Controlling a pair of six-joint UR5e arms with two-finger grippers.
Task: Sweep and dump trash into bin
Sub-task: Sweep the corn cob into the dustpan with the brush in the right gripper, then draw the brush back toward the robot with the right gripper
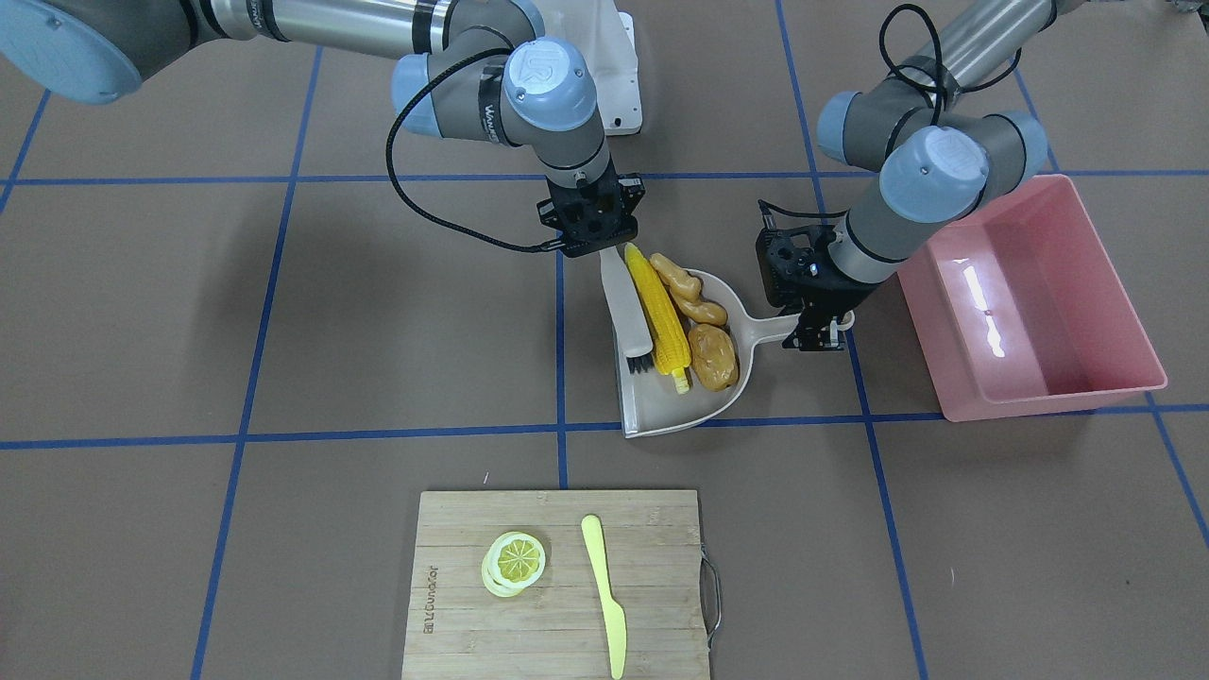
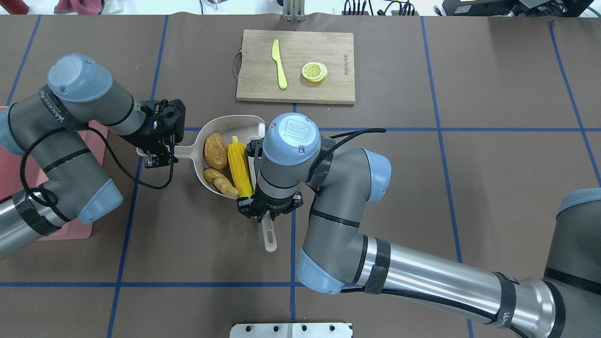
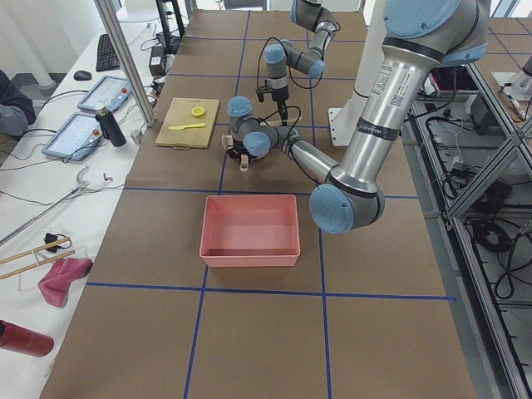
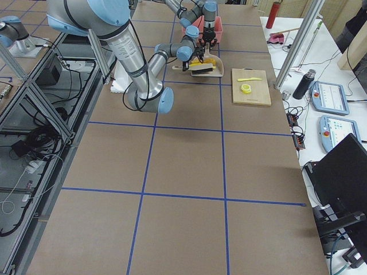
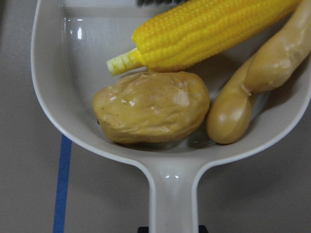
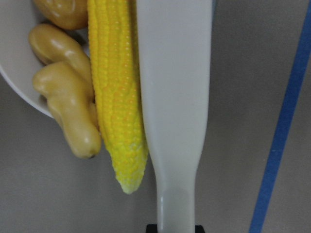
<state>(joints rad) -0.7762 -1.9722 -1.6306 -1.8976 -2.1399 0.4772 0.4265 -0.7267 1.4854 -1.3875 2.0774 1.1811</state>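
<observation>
The trash lies in a beige dustpan (image 1: 661, 416): a yellow corn cob (image 1: 658, 316), a tan ginger root (image 1: 689, 288) and a brown potato (image 1: 713, 354). My left gripper (image 1: 817, 332) is shut on the dustpan's handle, beside the pink bin (image 1: 1030, 302), which holds nothing. My right gripper (image 1: 593, 247) is shut on the handle of a beige brush (image 1: 628, 312), whose blade lies against the corn inside the pan. The left wrist view shows the potato (image 5: 150, 114), corn (image 5: 209, 31) and ginger (image 5: 262, 82) near the pan's back wall.
A wooden cutting board (image 1: 463, 529) at the table's operator side carries a lemon slice (image 1: 515, 562) and a pale yellow knife (image 1: 604, 595). A white base plate (image 1: 614, 85) sits behind the right arm. Blue tape lines cross the brown table.
</observation>
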